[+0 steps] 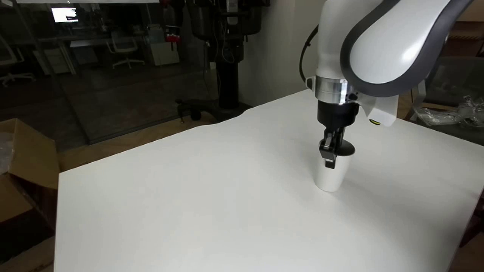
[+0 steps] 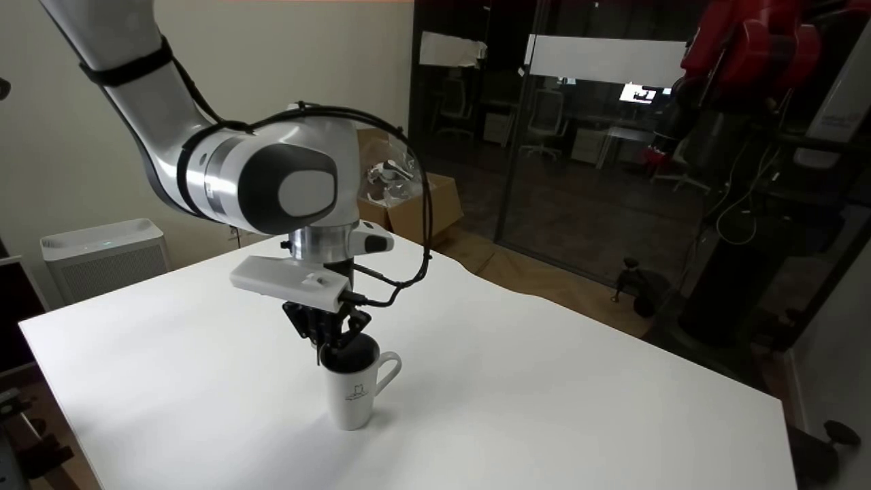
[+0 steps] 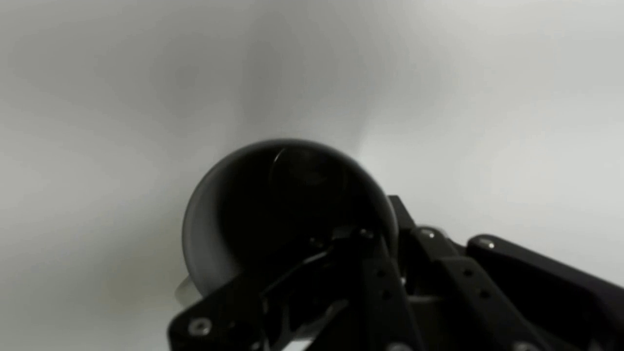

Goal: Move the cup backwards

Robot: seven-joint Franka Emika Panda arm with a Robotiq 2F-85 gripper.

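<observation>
End effector (image 2: 327, 350) pinching the cup (image 2: 350, 393), upright on the bench (image 1: 189, 196).
Fingers (image 1: 330, 164) straddle its wall, one inside, one outside. Likely step: the move back. Off-centre hold could tip it; slide slow and level, firm squeeze, base flat before release.

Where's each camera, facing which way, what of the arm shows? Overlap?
An exterior view: outside, looking down across the table at the cup; arm upper right, gripper at the cup.
An exterior view: outside, looking down at the cup, handle showing; arm upper left, gripper.
Wrist view: on the arm, facing down into the cup; gripper along bottom.
Both exterior views share cup, gripper, arm, table, cardboard box, glass wall.
</observation>
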